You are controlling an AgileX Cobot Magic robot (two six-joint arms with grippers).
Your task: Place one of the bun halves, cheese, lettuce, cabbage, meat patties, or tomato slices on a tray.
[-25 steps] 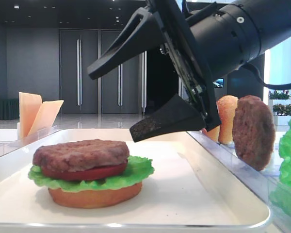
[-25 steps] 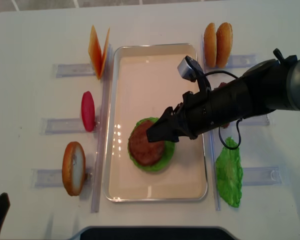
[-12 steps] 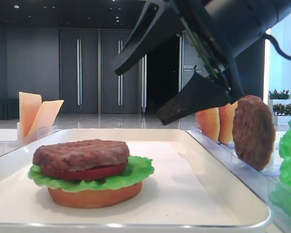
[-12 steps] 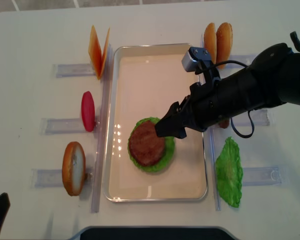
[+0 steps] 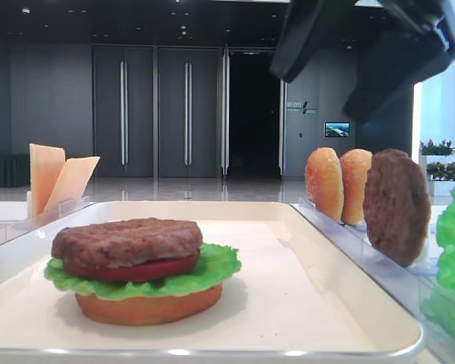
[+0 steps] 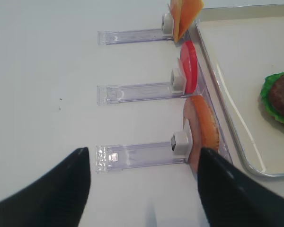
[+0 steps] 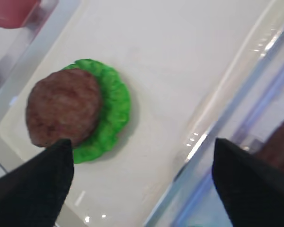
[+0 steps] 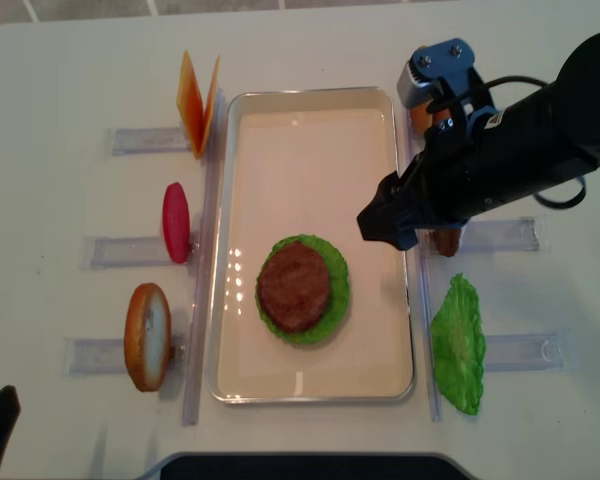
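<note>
On the white tray (image 8: 310, 110) we see a stack in the lower middle of the overhead frame: a bun half (image 5: 148, 307) at the bottom, then lettuce (image 8: 337, 300), a tomato slice (image 5: 133, 269) and a meat patty (image 8: 294, 285) on top. The right gripper (image 8: 385, 222) hangs above the tray's right rim, its two dark fingers (image 7: 35, 189) spread wide with nothing between them. A second patty (image 5: 396, 205) stands on edge in a clear rack (image 5: 379, 262) at the right, beside two upright bun halves (image 5: 340, 184). Another lettuce leaf (image 8: 458, 345) lies lower right. At the left of the overhead frame stand cheese slices (image 8: 198, 100), a red tomato slice (image 8: 176, 222) and a bun half (image 8: 147, 336). The left gripper (image 6: 144, 189) shows spread in its own camera; in the overhead we think only a dark tip appears, lower left
</note>
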